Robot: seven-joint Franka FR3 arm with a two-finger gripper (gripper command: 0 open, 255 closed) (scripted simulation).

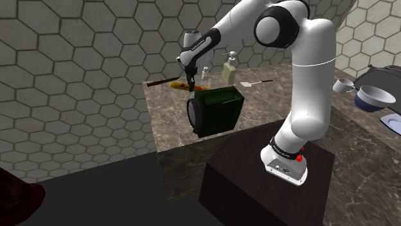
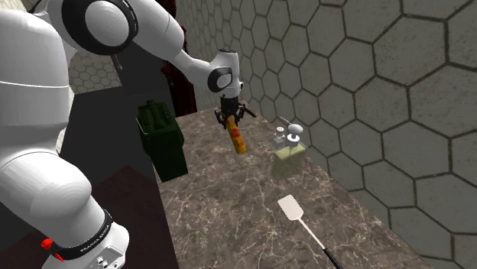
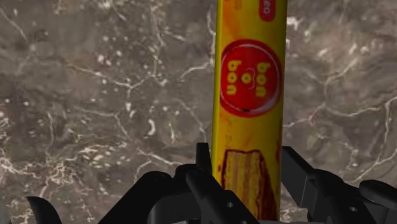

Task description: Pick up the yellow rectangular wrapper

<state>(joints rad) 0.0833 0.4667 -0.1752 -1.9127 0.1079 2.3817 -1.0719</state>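
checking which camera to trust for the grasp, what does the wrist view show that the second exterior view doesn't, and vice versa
Wrist view: the print on the yellow wrapper, a red round label and a layered bar picture, with black fingers clasping its sides. Second exterior view: the white arm, a dark green bin at the edge of the counter, a pale bottle, a white spatula, the hexagon-tiled wall. Both: the hand shut on the wrapper over the marbled counter.

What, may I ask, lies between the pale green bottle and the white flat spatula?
Only bare marbled countertop separates bottle and spatula, seen in the second exterior view.
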